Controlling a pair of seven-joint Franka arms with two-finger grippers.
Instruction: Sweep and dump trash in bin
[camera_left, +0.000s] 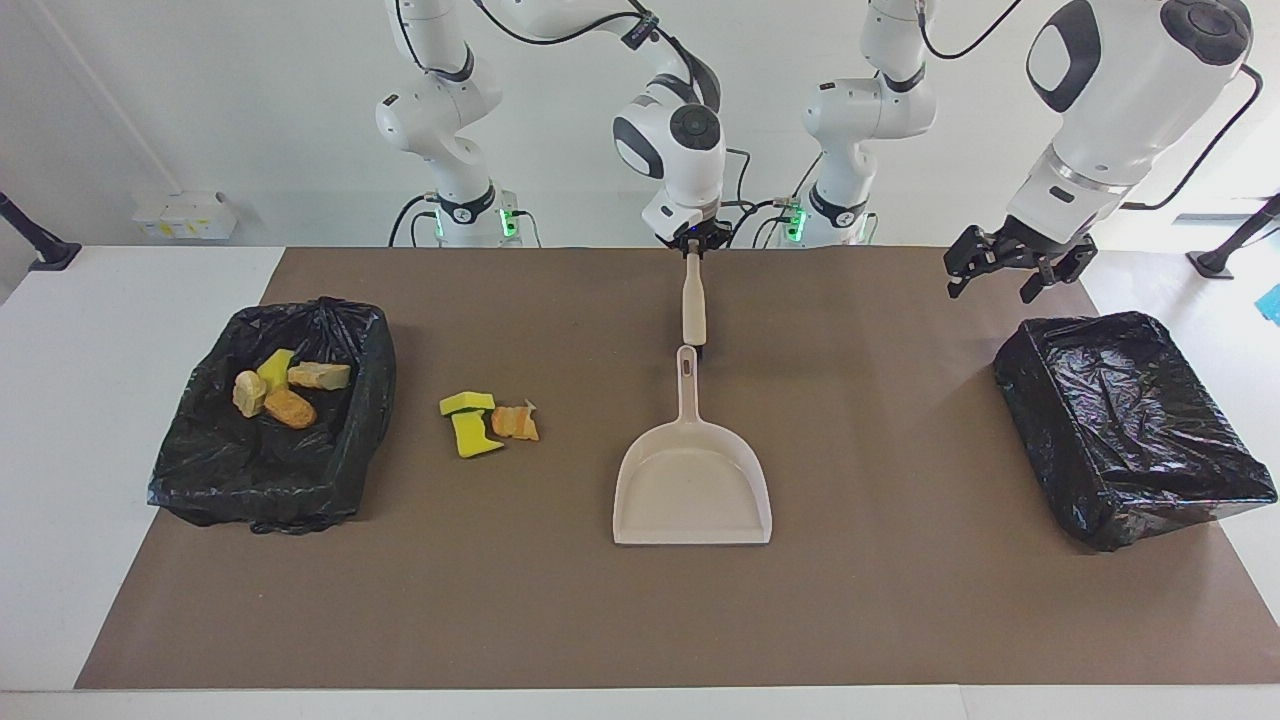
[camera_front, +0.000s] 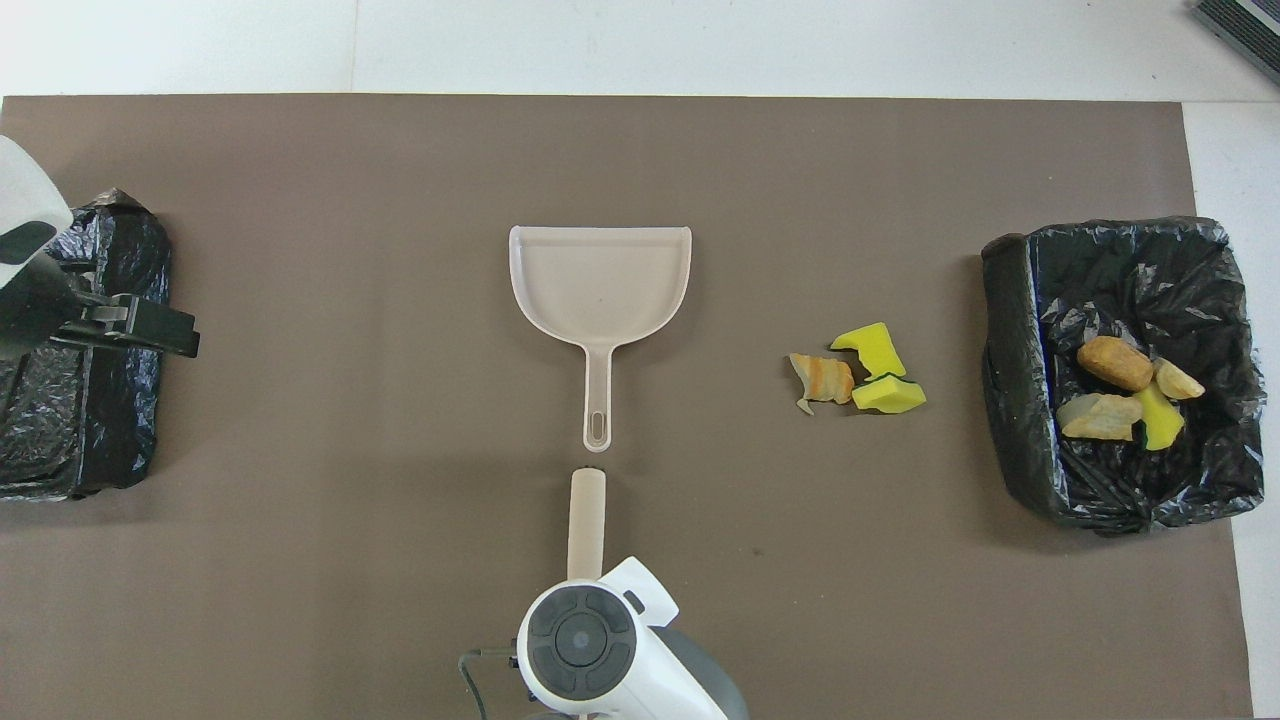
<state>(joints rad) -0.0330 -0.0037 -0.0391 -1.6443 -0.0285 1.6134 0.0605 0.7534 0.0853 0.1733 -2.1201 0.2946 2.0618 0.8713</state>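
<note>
At the robots' edge of the table, in the facing view, the right gripper (camera_left: 692, 243) is closed on the beige brush (camera_left: 693, 305), which is held nearly level with its handle end low over the mat, beside the tip of the dustpan (camera_left: 693, 478) handle. To sweep well, carry the brush clear of that handle, lower it beside the loose trash (camera_left: 488, 421), and keep the bristles flat on the mat. The left gripper (camera_left: 1010, 268) waits over the mat near the empty bin (camera_left: 1130, 425), its fingers spread wide and holding nothing. Count: one brush, one dustpan, two bins, three loose lumps.

In the overhead view, the full bin (camera_front: 1010, 340) toward the right arm's end holds four lumps. The loose group (camera_front: 860, 372) lies between it and the dustpan (camera_front: 600, 285): two yellow-green, one tan-orange. Total: seven.
</note>
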